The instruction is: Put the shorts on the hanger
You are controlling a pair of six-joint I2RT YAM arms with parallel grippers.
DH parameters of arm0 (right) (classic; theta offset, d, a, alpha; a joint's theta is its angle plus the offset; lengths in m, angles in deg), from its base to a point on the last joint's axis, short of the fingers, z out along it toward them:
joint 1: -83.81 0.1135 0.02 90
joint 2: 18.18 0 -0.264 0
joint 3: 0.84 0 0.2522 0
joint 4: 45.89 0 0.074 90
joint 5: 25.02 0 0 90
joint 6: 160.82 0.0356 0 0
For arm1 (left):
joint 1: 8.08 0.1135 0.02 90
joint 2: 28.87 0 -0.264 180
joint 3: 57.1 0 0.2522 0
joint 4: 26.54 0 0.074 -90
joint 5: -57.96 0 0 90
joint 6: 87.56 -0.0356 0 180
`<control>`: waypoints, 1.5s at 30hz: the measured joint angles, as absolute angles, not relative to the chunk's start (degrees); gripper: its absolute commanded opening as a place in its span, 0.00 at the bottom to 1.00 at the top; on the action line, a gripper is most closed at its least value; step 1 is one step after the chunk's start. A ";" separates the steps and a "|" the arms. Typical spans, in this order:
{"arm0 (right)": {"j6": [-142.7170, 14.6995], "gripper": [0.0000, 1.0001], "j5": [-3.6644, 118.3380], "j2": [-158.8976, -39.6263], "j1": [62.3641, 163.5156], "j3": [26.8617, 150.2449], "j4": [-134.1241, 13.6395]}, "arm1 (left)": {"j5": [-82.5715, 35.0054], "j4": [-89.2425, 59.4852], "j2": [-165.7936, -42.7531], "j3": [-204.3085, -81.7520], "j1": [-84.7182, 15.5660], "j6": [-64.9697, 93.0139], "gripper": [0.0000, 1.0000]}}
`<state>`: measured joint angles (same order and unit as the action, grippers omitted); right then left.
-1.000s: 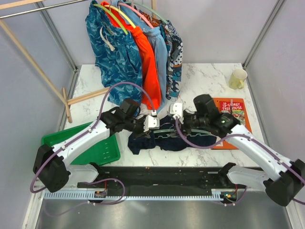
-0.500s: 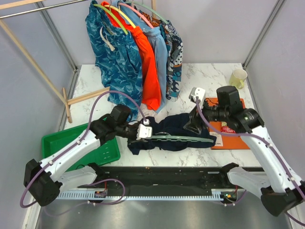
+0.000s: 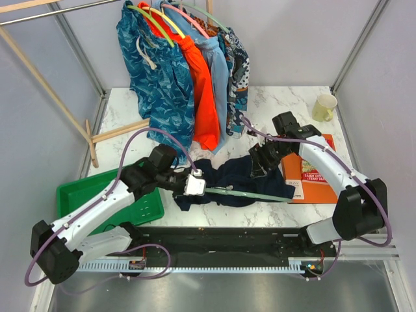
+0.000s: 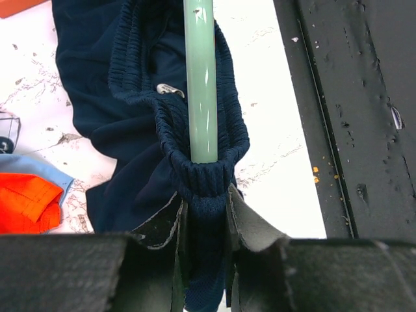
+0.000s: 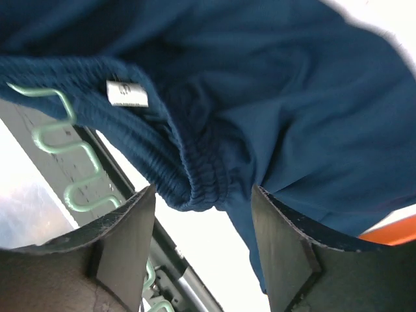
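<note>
The navy shorts (image 3: 229,177) lie bunched on the marble table with the mint-green hanger (image 3: 260,194) threaded through them. My left gripper (image 3: 197,185) is shut on the waistband of the shorts (image 4: 140,78) at their left end; the hanger's bar (image 4: 200,78) runs into the pinched fold. My right gripper (image 3: 259,161) is open over the right part of the shorts. In the right wrist view the shorts' waistband (image 5: 195,175) sits between the spread fingers (image 5: 130,227), not gripped. The hanger's wavy bar (image 5: 62,153) shows at the left.
A green tray (image 3: 84,195) lies at the left. An orange book (image 3: 316,170) lies at the right, a pale cup (image 3: 324,107) behind it. Teal, orange and blue garments (image 3: 182,71) hang on a rail at the back. A wooden frame (image 3: 110,133) leans at the back left.
The right gripper has swung right and come down open over the shorts. The left gripper held the waistband nearly in place, and the shorts slid along the hanger.
</note>
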<state>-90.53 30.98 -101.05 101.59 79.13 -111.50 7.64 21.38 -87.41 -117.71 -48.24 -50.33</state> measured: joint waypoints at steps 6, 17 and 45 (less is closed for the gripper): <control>-90.59 0.64 33.34 -102.67 102.84 74.11 -110.76 | 7.64 21.25 -88.11 -117.73 -48.35 -49.19 0.02; -86.29 0.46 41.43 -106.25 107.71 71.14 -103.50 | 7.11 18.67 -90.03 -118.78 -48.35 -40.17 0.02; -97.54 0.00 41.32 -107.06 85.66 74.65 -113.14 | 4.07 22.40 -84.31 -117.49 -37.03 -40.28 0.02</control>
<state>-97.54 41.32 -107.06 85.66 74.65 -113.14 4.07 22.40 -84.31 -117.49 -37.03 -40.28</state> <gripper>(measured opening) 0.019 0.253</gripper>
